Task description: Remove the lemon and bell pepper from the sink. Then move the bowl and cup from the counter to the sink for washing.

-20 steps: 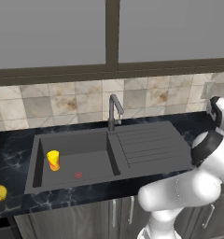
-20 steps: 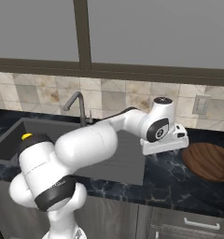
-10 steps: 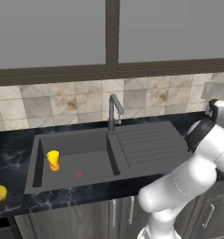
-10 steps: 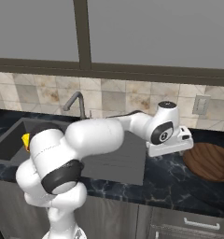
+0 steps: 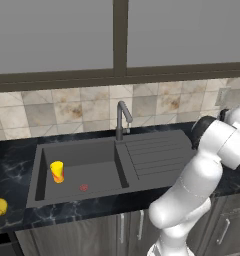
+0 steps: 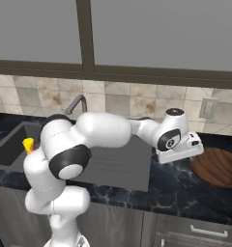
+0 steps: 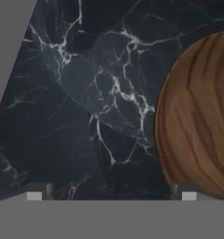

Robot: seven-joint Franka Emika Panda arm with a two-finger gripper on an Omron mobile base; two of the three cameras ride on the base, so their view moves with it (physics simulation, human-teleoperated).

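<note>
Even, flat light all over, no bright source to pick out. The dark grey rectangular sink (image 5: 82,167) reads clearly, its inner walls only a shade darker than its floor. Soft, faint shadow under the white arm beside that sink. The black marbled counter (image 7: 100,107) shows no glare, its white veins a little smeared up close. The wide brown wooden bowl (image 7: 200,116) looks soft-edged, grain slightly blurred. Base views are mildly grainy, straight at the edges.
</note>
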